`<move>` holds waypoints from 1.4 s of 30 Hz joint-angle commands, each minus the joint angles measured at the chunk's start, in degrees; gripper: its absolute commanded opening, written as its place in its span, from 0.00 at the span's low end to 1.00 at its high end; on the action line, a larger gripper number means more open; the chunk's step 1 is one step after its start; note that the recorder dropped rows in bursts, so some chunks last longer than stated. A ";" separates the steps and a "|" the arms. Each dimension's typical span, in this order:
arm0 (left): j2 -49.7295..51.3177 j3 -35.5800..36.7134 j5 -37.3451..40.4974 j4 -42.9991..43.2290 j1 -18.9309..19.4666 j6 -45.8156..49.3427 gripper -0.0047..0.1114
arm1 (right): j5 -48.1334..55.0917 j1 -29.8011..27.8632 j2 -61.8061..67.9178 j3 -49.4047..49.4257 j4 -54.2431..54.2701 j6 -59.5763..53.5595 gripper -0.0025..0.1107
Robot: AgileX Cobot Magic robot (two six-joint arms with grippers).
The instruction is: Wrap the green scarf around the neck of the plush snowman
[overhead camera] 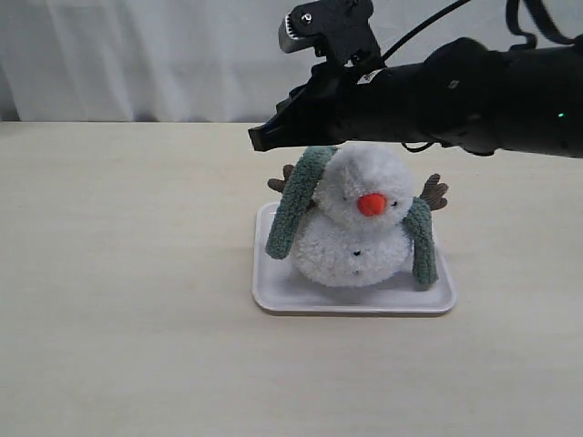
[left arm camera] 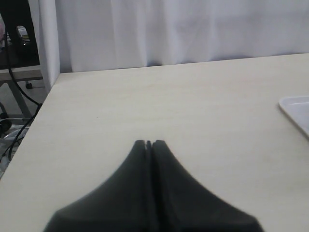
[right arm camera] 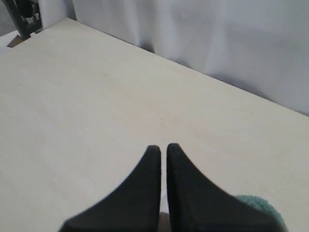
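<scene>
**1. Placement.** The plush snowman (overhead camera: 357, 253) sits upright on a white tray (overhead camera: 355, 303) at the middle of the surface (overhead camera: 127, 273), facing the exterior camera. The green scarf (overhead camera: 293, 208) is draped over it from behind. Its 2 ends hang down the front, 1 on each side of the body, to about tray level. The ends are not crossed and the front of the snowman's neck (overhead camera: 335, 224) is bare, so I judge the wrap unfinished.

**2. Right gripper** (overhead camera: 259, 139). It hovers above the head and a little past it, its arm reaching across over the snowman. The jaws are together with nothing seen between them. I judge it is placed near the end that hangs on that side.

**3. Left gripper** (left arm camera: 148, 143). The jaws are pressed together and empty, high over bare surface. Only a tray corner shows in its view, so I judge it parked clear of the work.

**4. Not verifiable.**
- The arm covers the top of the head and the run of scarf behind it. Whether the fabric lies in the crease or higher cannot be told.
- The left arm is outside the exterior view.
- The right wrist view shows only a tuft of scarf at its edge.
- 1 twig arm (overhead camera: 281, 178) is largely hidden by the scarf.
</scene>
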 commanded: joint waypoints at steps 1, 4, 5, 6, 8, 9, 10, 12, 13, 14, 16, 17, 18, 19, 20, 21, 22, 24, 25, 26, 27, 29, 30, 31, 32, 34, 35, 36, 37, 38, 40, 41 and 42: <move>-0.15 0.19 -0.61 -0.09 0.24 -0.37 0.04 | -7.60 -0.80 1.56 -0.54 -0.12 -0.25 0.06; -0.15 0.19 -0.61 -0.09 0.24 -0.37 0.04 | -10.70 -1.44 1.82 -0.54 0.35 -0.41 0.06; -0.15 0.19 -0.61 -0.09 0.24 -0.37 0.04 | -11.34 -2.00 1.82 -0.54 1.99 -1.23 0.06; -0.15 0.19 -0.61 -0.09 0.24 -0.37 0.04 | -12.24 -2.25 1.82 -0.54 4.08 -3.34 0.06; -0.15 0.19 -0.61 -0.09 0.24 -0.37 0.04 | -13.02 -3.24 1.82 -0.54 9.94 -8.61 0.06; -0.15 0.19 -0.61 -0.09 0.24 -0.37 0.04 | -13.23 -3.99 1.82 -0.54 13.85 -10.91 0.06; -0.15 0.19 -0.61 -0.09 0.24 -0.37 0.04 | -13.22 -4.71 1.82 -0.54 19.51 -14.61 0.06; -0.15 0.19 -0.61 -0.09 0.24 -0.37 0.04 | -13.22 -5.94 1.82 -0.54 30.18 -25.06 0.06; -0.15 0.19 -0.61 -0.09 0.24 -0.37 0.04 | -13.56 -6.51 1.82 -0.54 36.62 -31.04 0.06; -0.15 0.19 -0.61 -0.09 0.24 -0.37 0.04 | -14.45 -6.75 1.82 -0.54 44.00 -37.76 0.06; -0.15 0.19 -0.61 -0.09 0.24 -0.37 0.04 | -19.84 -6.88 1.82 -0.88 60.55 -52.81 0.06; -0.15 0.19 -0.61 -0.09 0.24 -0.37 0.04 | -24.09 -6.88 1.82 -1.60 66.89 -62.57 0.06; -0.15 0.19 -0.61 -0.09 0.24 -0.37 0.04 | -28.20 -6.37 1.95 -1.95 66.89 -66.53 0.06; -0.15 0.19 -0.61 -0.09 0.24 -0.37 0.04 | -31.69 -5.69 1.95 -1.95 66.89 -67.93 0.06; -0.15 0.19 -0.61 -0.09 0.24 -0.37 0.04 | -35.60 -4.93 1.83 -2.29 66.89 -69.39 0.06; -0.15 0.19 -0.61 -0.09 0.24 -0.37 0.04 | -37.89 -4.31 1.83 -2.58 66.89 -71.24 0.06; -0.15 0.19 -0.61 -0.09 0.24 -0.37 0.04 | -39.14 -3.51 1.70 -3.24 66.89 -73.74 0.06; -0.15 0.19 -0.61 -0.09 0.24 -0.37 0.04 | -35.83 -3.16 1.45 -3.83 66.89 -73.74 0.06; -0.15 0.19 -0.61 -0.09 0.24 -0.37 0.04 | -32.03 -3.16 1.20 -3.83 66.89 -72.99 0.06; -0.15 0.19 -0.61 -0.09 0.24 -0.37 0.04 | -27.33 -3.16 1.08 -3.83 66.89 -71.41 0.06; -0.15 0.19 -0.61 -0.09 0.24 -0.37 0.04 | -23.18 -3.36 1.07 -3.83 66.89 -70.19 0.06; -0.15 0.19 -0.61 -0.09 0.24 -0.37 0.04 | -11.50 -4.16 1.37 -3.83 66.89 -68.21 0.06; -0.15 0.19 -0.61 -0.09 0.24 -0.37 0.04 | -0.32 -5.38 1.92 -3.83 66.89 -66.57 0.06; -0.15 0.19 -0.61 -0.09 0.24 -0.37 0.04 | 2.78 -5.82 2.19 -3.83 66.89 -65.46 0.06; -0.15 0.19 -0.61 -0.09 0.24 -0.37 0.04 | 6.26 -6.41 2.35 -3.83 66.89 -64.38 0.06; -0.15 0.19 -0.61 -0.09 0.24 -0.37 0.04 | 11.84 -7.53 2.58 -3.87 61.50 -56.15 0.06; -0.15 0.19 -0.61 -0.09 0.24 -0.37 0.04 | 15.07 -7.96 2.58 -4.47 50.66 -48.19 0.06; -0.15 0.19 -0.61 -0.09 0.24 -0.37 0.04 | 18.56 -8.13 2.70 -6.29 32.99 -32.39 0.06; -0.15 0.19 -0.61 -0.09 0.24 -0.37 0.04 | 20.42 -8.13 2.70 -7.86 21.18 -21.75 0.06; -0.15 0.19 -0.61 -0.09 0.24 -0.37 0.04 | 23.92 -8.13 2.70 -11.01 -0.02 -0.66 0.06; -0.15 0.19 -0.61 -0.09 0.24 -0.37 0.04 | 30.41 -7.86 2.70 -15.58 -22.67 22.91 0.06; -0.15 0.19 -0.61 -0.09 0.24 -0.37 0.04 | 33.28 -7.86 2.70 -16.70 -28.26 28.71 0.06; -0.15 0.19 -0.61 -0.09 0.24 -0.37 0.04 | 35.78 -7.86 2.70 -17.84 -31.25 31.83 0.06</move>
